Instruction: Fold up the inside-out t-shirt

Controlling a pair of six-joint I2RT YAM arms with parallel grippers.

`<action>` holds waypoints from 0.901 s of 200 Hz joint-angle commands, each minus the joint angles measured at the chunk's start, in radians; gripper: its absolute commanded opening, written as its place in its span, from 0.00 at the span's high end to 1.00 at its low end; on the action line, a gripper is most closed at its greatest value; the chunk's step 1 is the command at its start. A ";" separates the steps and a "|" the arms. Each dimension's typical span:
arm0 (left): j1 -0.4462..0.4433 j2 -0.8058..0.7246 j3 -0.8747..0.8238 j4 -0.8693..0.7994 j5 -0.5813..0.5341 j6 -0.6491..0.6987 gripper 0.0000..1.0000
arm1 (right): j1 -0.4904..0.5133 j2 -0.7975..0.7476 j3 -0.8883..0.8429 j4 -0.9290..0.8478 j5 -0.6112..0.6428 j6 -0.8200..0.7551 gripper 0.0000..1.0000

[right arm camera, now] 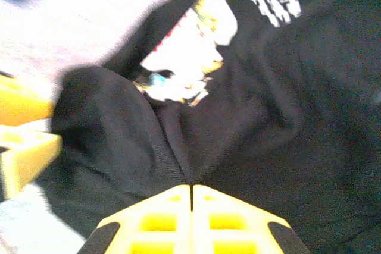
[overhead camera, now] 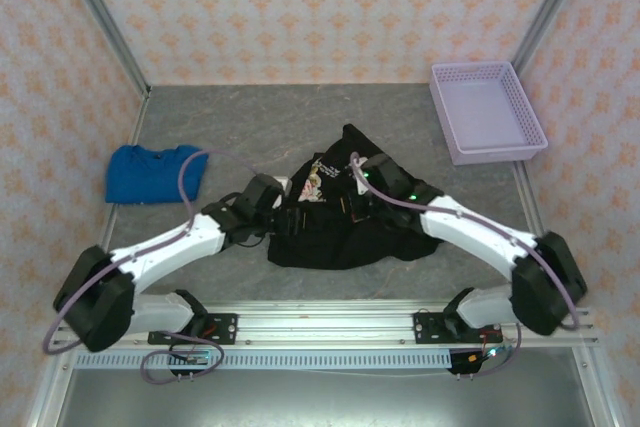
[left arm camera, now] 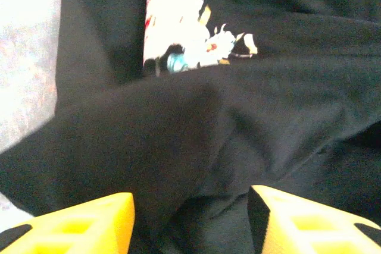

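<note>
Right, the t-shirt is lying bunched on the table, the left gripper straddling a ridge with jaws apart and the right gripper pressing shut at a fold. It's getting gathered, and next it needs spreading flat, I reckon.

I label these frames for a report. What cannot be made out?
- Top view: t-shirt sleeves and collar, hidden in its own crumpled folds.
- Right wrist view: print blurred, overexposed; whether the right gripper pinches cloth, hidden at its shut tips.
- Left wrist view: left gripper finger bases, cut off by bottom edge.
</note>
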 commanded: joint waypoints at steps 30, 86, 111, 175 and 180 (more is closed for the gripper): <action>-0.002 -0.059 0.033 0.076 0.092 0.070 0.38 | -0.046 -0.154 -0.071 0.072 -0.153 0.018 1.00; -0.120 0.064 0.180 -0.001 0.000 0.332 0.23 | -0.076 -0.140 -0.042 0.045 -0.191 0.084 1.00; -0.160 0.163 0.237 0.006 -0.094 0.395 0.20 | -0.081 -0.140 -0.041 0.046 -0.201 0.108 1.00; -0.142 0.335 0.369 0.035 0.017 0.311 0.95 | -0.092 -0.219 -0.059 -0.053 -0.016 0.136 0.96; -0.133 0.333 0.384 0.015 0.049 0.276 1.00 | -0.092 -0.224 -0.050 -0.090 0.057 0.143 0.91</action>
